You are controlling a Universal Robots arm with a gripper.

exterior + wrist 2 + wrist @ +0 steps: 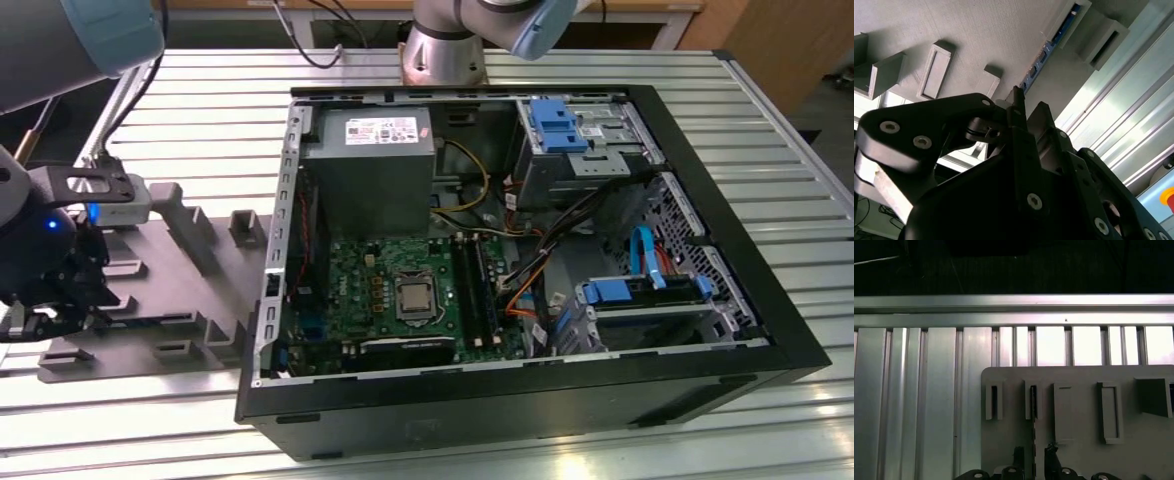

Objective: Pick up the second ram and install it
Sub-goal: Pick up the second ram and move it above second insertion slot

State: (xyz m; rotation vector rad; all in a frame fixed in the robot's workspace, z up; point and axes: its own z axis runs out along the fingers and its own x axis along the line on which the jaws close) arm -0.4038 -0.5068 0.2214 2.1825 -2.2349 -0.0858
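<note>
Second ram (1033, 402) stands on edge in a slot of the grey holder tray (1079, 440); the tray lies on the slatted bench (929, 405) near its edge at the exterior view's left, beside the open computer case (534, 250); the claw (1034, 456) hovers over the tray, narrowly parted, one finger either side of the stick with a gap showing on both sides.

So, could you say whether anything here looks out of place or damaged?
Nothing stands out: the black open computer case lies flat on the slatted metal table, with the grey plastic holder tray square beside it.
</note>
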